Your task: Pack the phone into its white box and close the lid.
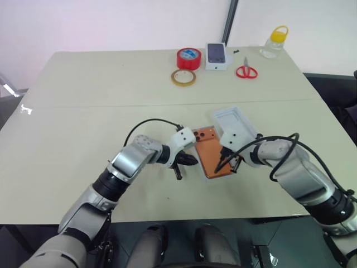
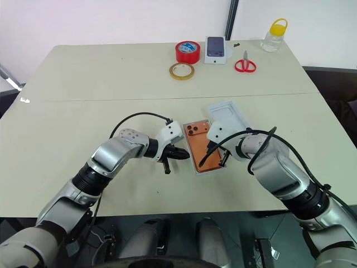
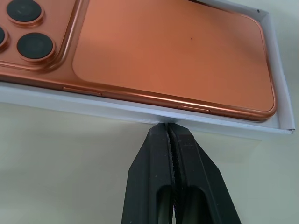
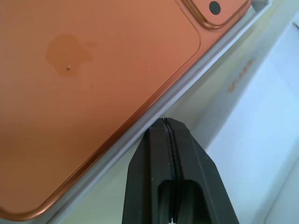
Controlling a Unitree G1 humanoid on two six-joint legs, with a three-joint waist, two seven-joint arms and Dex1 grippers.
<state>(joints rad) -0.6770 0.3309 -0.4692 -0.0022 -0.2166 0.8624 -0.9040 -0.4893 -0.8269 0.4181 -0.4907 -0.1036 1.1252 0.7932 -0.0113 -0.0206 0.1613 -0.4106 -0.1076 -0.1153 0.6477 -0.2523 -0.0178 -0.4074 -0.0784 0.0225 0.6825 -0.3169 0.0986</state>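
Note:
The orange-copper phone (image 1: 211, 152) lies back up inside the white box (image 3: 93, 105) in the middle of the table, its camera bump at the far end. My left gripper (image 1: 191, 160) is shut, its tips (image 3: 166, 126) against the box's left wall. My right gripper (image 1: 235, 165) is shut too, its tips (image 4: 163, 120) at the box's right rim. The lid (image 1: 234, 121) lies just behind and to the right of the box, white inside facing up.
At the table's far side sit a red tape roll (image 1: 188, 58), a tan tape ring (image 1: 183, 77), a small white box with a dark phone picture (image 1: 217, 56), red scissors (image 1: 246, 71) and a yellow-capped bottle (image 1: 275, 42).

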